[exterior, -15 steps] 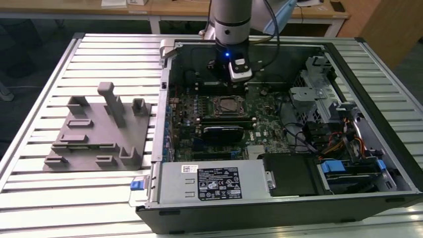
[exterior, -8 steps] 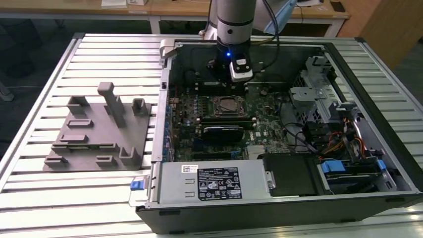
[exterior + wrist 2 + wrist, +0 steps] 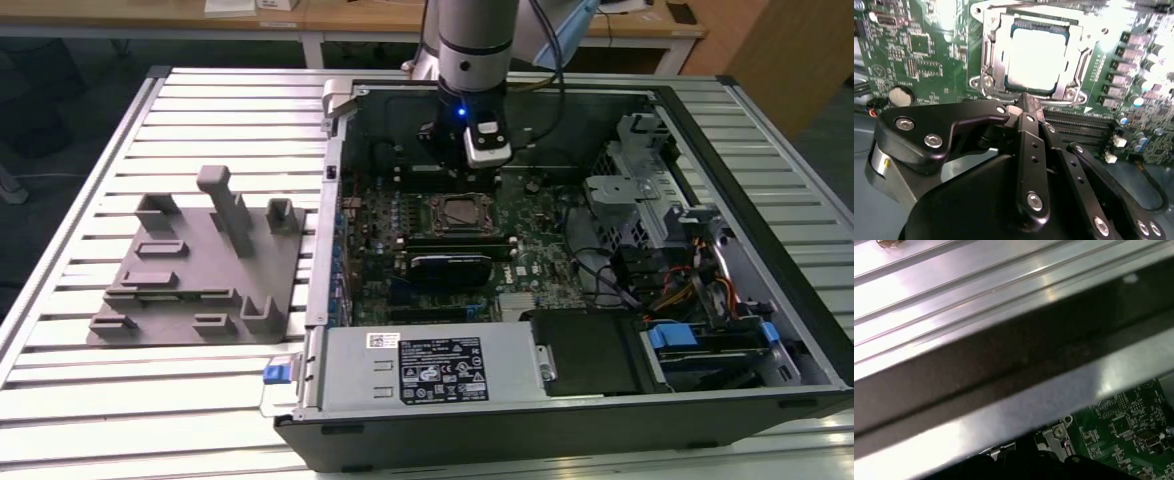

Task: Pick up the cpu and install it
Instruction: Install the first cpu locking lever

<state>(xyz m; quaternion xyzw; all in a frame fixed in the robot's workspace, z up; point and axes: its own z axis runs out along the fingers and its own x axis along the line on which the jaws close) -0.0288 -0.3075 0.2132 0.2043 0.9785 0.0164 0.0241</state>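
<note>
An open black desktop computer case [image 3: 747, 400] lies on a ribbed silvery metal surface [image 3: 80, 410]. Inside it a green motherboard [image 3: 534, 262] lies flat, with a grey power supply box [image 3: 424, 368] near the front edge and bundled coloured cables [image 3: 667, 290] toward the exterior view's right. A grey plastic fixture with upright blocks [image 3: 200, 260] stands on the surface beside the case, on the exterior view's left.
</note>
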